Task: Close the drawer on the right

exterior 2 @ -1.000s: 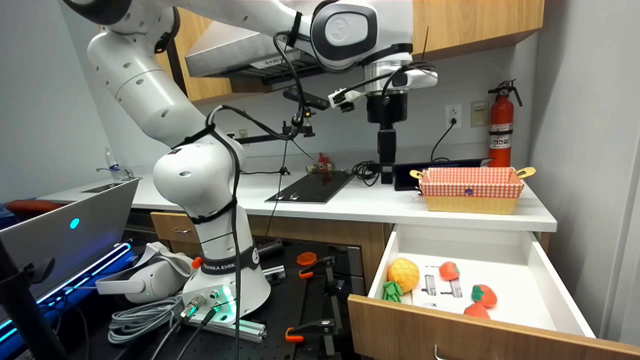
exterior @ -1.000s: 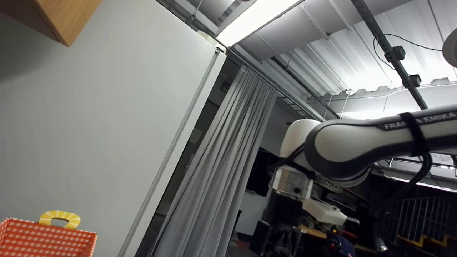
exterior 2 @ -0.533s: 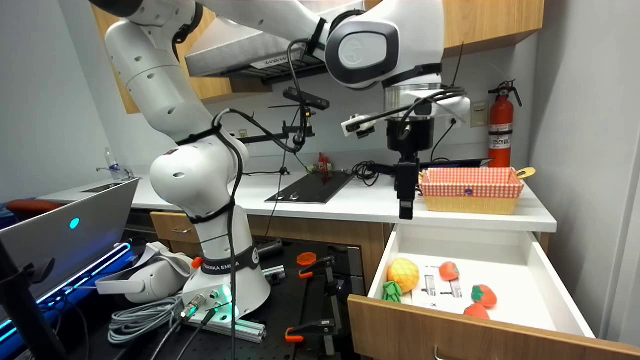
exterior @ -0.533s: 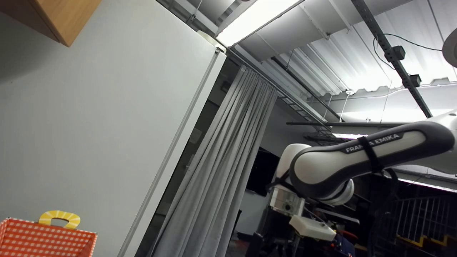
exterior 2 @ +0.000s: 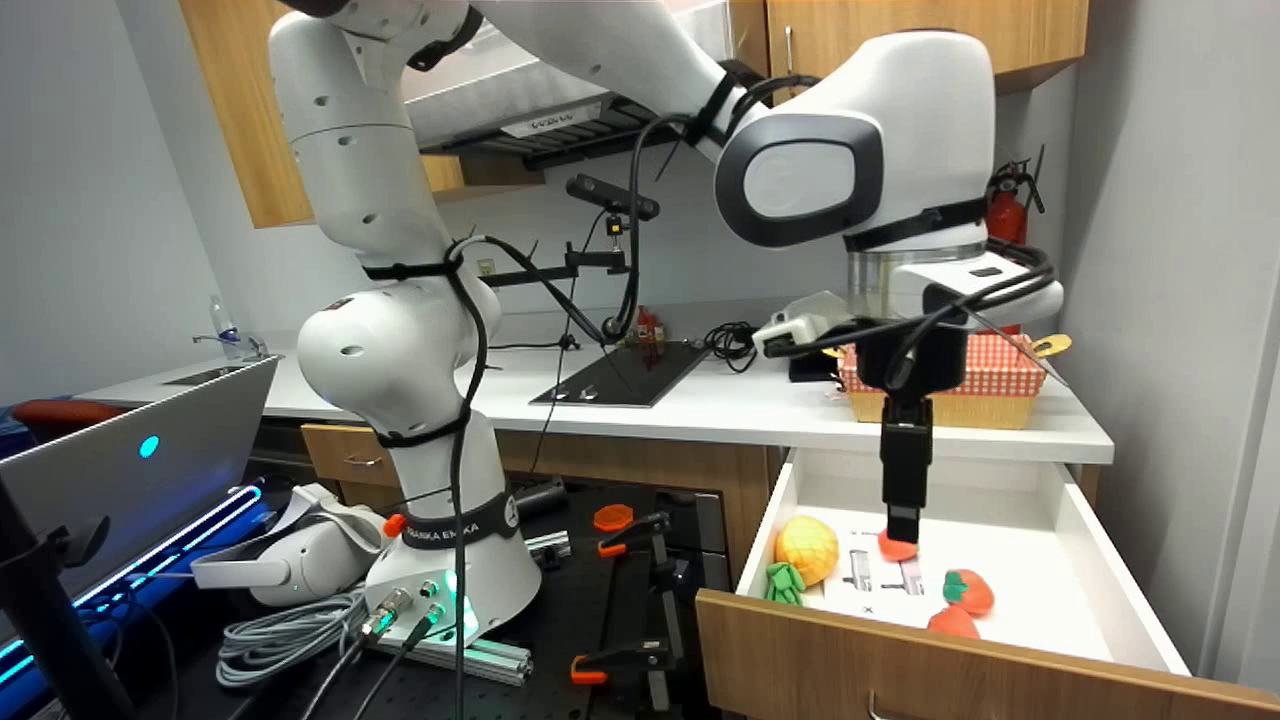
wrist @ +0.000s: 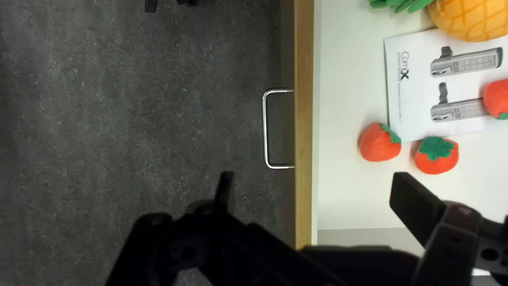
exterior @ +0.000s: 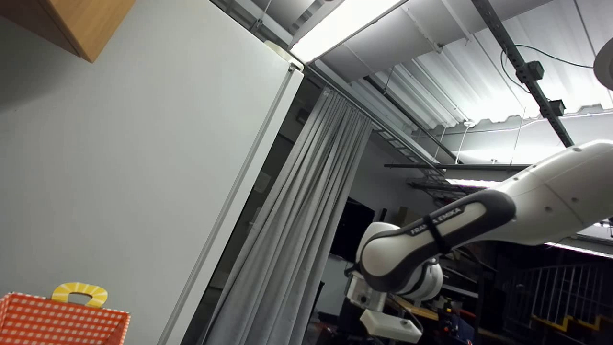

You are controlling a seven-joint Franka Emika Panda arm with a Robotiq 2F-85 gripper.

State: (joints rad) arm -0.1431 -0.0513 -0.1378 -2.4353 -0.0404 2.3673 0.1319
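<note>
I see the drawer (exterior 2: 960, 675) standing pulled out at four o'clock in an exterior view. In my wrist view the claw (wrist: 313, 184) is spread wide, the handle (wrist: 265, 129) at its eleven o'clock.

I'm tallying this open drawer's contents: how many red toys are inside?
3. In the wrist view, one red toy lies on the printed sheet, a second beside it near the drawer front, and a third slightly farther in. Others may be hidden behind the gripper.
</note>
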